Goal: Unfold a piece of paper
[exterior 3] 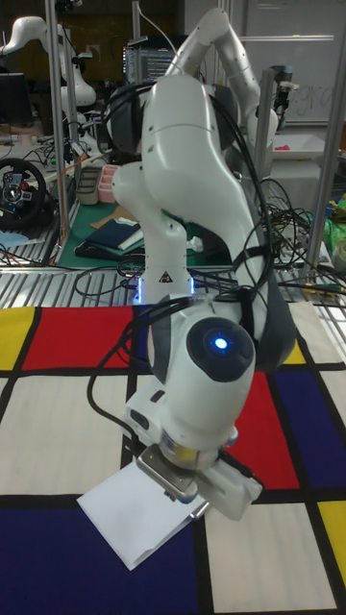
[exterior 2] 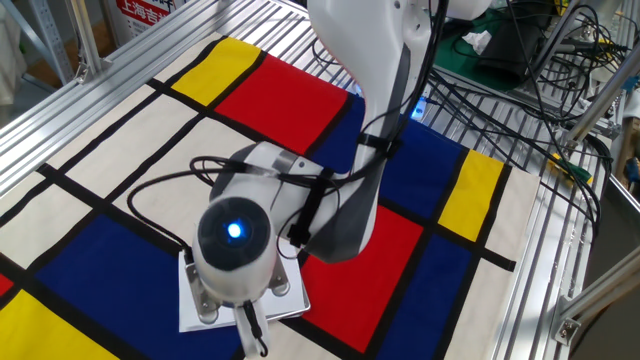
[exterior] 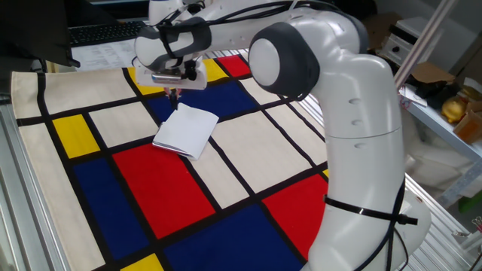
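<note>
The piece of paper point(exterior: 187, 129) lies folded on the colourful cloth point(exterior: 256, 143), where a cream, a blue and a red square meet. My gripper point(exterior: 175, 95) points straight down just above the paper's far corner. Its fingers are shut and hold nothing. In the other fixed view the gripper point(exterior 2: 256, 336) hangs over the near edge of the paper point(exterior 2: 192, 298), and the hand hides most of the sheet. In the tall fixed view the paper point(exterior 3: 130, 519) sticks out to the lower left from under the hand, which hides the fingertips.
A keyboard point(exterior: 105, 31) and printed sheets point(exterior: 113, 53) lie beyond the cloth's far edge. Slatted aluminium table bars point(exterior 2: 120, 75) border the cloth. Cables point(exterior 2: 520, 90) trail behind the arm's base. A cardboard box point(exterior: 429, 75) stands to the right.
</note>
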`<action>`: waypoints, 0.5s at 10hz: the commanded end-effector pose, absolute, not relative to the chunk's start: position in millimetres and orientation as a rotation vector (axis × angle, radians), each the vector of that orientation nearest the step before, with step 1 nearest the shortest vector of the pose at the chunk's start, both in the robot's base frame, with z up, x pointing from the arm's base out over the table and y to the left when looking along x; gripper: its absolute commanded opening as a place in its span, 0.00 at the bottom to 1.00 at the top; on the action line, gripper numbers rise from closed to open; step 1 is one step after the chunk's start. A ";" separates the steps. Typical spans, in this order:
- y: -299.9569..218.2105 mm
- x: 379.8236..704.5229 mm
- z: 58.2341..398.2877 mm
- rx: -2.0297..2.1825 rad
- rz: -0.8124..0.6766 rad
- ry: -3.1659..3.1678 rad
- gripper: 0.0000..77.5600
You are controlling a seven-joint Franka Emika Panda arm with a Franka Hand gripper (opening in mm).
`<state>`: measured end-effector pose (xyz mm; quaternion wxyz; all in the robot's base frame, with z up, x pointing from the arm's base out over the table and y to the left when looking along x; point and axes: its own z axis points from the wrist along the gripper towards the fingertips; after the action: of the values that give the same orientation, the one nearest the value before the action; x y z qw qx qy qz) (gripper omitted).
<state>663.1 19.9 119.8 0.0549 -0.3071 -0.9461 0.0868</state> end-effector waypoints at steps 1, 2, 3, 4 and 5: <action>17.2 664.3 118.2 -0.919 0.307 -2.871 0.00; 17.3 664.5 117.3 -0.921 0.307 -2.871 0.00; 17.7 664.9 114.5 -0.933 0.320 -2.863 0.00; 17.6 665.0 114.1 -0.936 0.322 -2.860 1.00; 17.6 665.0 114.1 -0.936 0.322 -2.860 1.00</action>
<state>663.8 17.8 115.1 0.0566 -0.3043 -0.9453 0.1025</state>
